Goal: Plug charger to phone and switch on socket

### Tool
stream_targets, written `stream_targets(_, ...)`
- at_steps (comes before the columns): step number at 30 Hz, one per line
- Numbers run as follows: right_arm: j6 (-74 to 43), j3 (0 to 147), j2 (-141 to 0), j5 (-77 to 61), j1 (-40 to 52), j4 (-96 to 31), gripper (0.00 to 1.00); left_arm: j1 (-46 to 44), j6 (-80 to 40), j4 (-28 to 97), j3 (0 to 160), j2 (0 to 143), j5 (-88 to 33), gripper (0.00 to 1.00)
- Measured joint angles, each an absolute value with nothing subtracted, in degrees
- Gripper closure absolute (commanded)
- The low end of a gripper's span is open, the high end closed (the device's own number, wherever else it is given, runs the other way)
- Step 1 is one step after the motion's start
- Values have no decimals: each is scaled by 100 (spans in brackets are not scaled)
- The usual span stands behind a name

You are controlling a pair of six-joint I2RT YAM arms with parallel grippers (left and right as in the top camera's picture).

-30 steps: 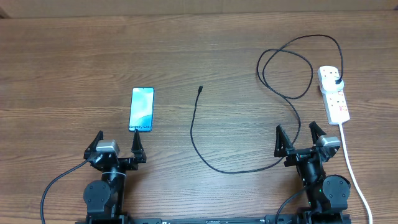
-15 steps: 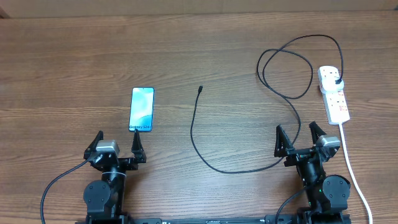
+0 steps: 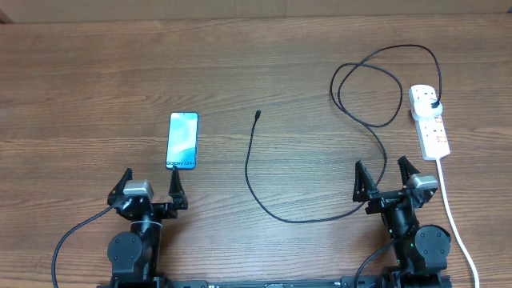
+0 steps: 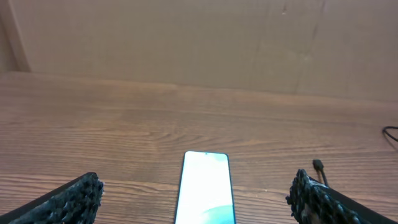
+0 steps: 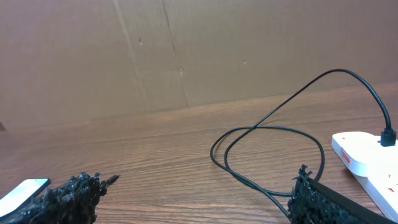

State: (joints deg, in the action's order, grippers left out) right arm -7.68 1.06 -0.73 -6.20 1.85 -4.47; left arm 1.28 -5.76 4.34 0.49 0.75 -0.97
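No change from a second ago. Left claw (image 3: 151, 176) and right claw (image 3: 381, 166) gape wide at the near edge, holding nothing. Phone (image 3: 182, 141) lies just beyond the left one, charger (image 3: 248, 172) trailing to the socket (image 3: 430, 122) by the right edge.

phone (image 3: 182, 141) screen | black text "Galaxy S24+" near its lower edge | socket (image 3: 429, 121) red marks: unreadable

Open desk (image 3: 96, 80) lies all around the phone (image 3: 182, 140). Loops of the charger (image 3: 247, 164) lie just ahead of the right gripper (image 3: 382, 170), beside the socket (image 3: 430, 120).
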Motion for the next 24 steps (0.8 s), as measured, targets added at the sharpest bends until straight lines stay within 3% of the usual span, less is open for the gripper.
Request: stream_targets(24,-770,106,-73,-620,185,-447,0,128,-582,215,228,128,-84,0)
